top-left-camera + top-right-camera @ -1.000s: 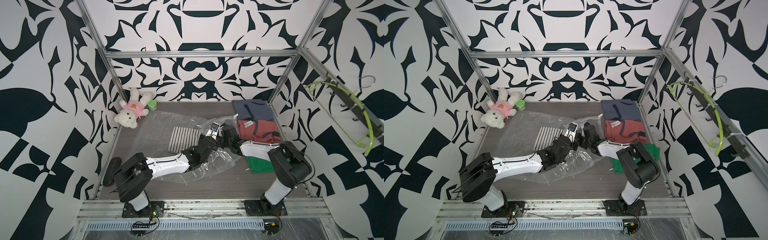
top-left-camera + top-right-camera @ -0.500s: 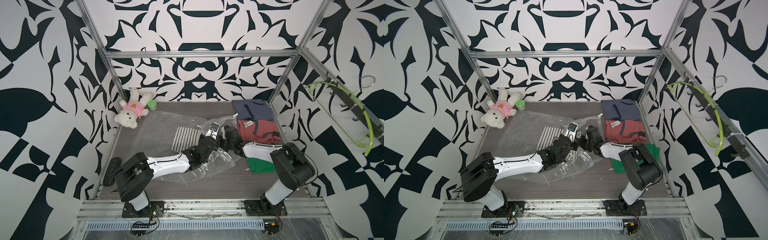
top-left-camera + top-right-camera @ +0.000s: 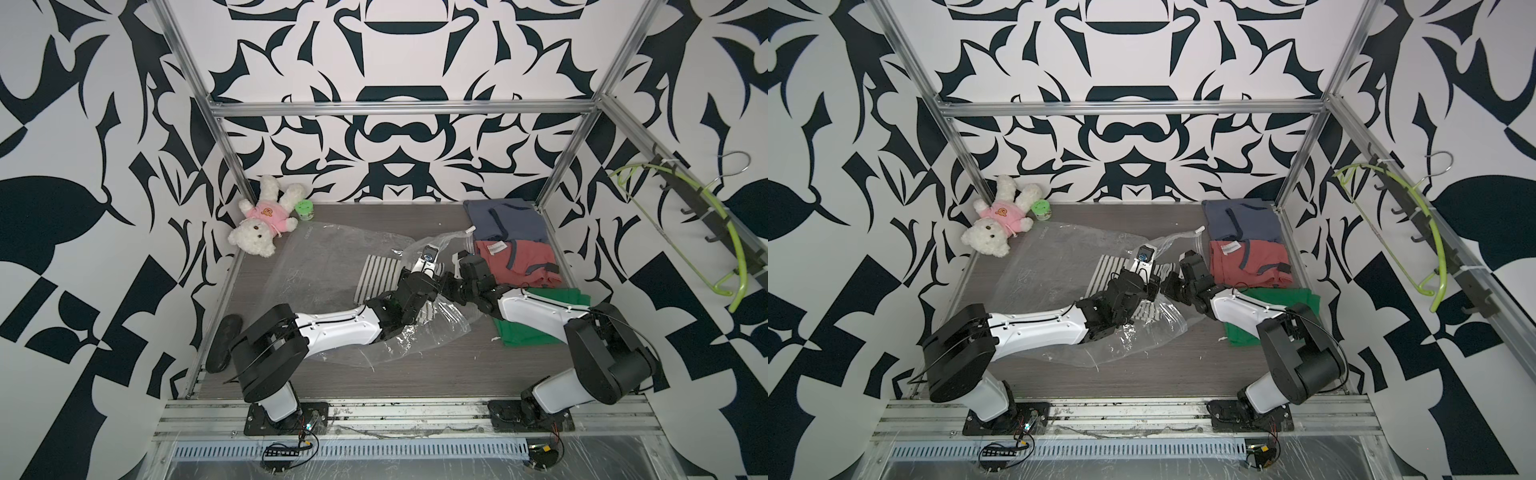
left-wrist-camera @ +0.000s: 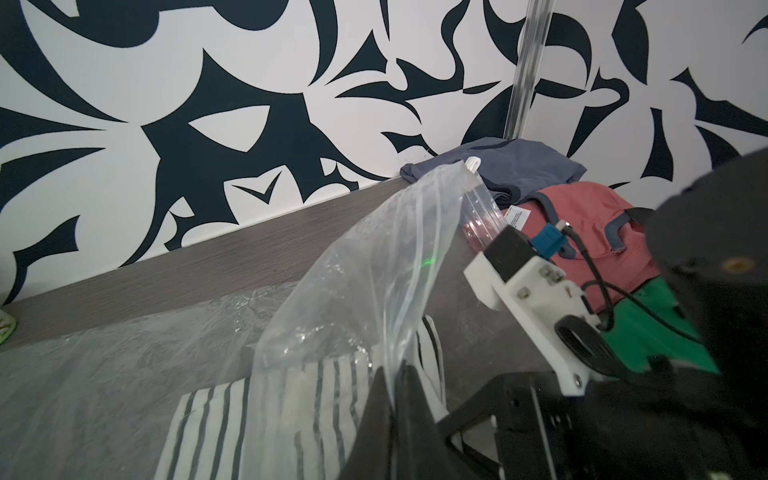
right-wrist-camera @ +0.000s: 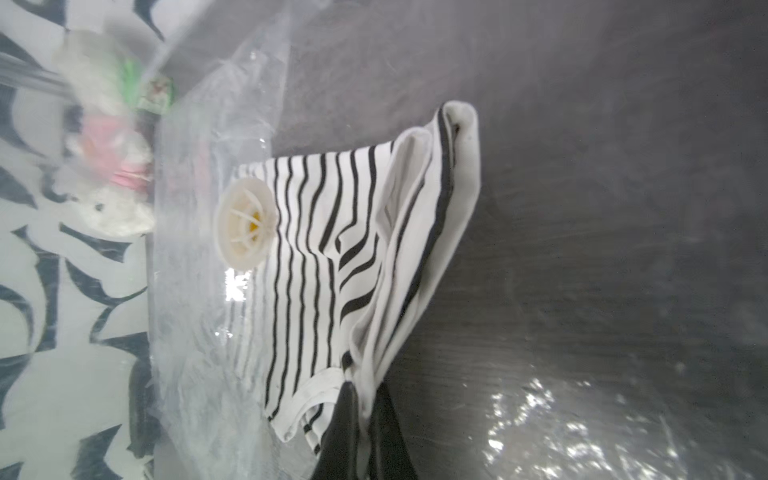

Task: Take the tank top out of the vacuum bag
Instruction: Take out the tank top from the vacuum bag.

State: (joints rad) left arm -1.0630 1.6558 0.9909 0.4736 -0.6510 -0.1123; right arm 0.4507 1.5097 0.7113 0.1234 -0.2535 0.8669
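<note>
Left end effector (image 4: 395, 374) clamps the vacuum bag (image 4: 365, 270) film; right end effector (image 5: 365, 395) pinches the striped tank top (image 5: 332, 232), both mid-frame in both top views.

**Clerk:** Entry one, tank top (image 3: 376, 277): any change of place?

**Checker:** Shifted. The striped cloth has slid inside the vacuum bag (image 3: 328, 257) toward the bag's open end, on the side of the folded shirts (image 3: 515, 257). In both top views more bare film now shows between it and the teddy bear (image 3: 259, 224).

**Clerk:** Entry two, right tool (image 5: 365, 419)?

**Checker:** Drawn back from the middle of the counter (image 3: 415, 374) toward its own side, taking the tank top's hem with it.

**Clerk:** Entry three, right arm (image 3: 536, 311)?

**Checker:** Elbow swung a little farther out toward the right wall. The move is small but plain across the three moments.
</note>
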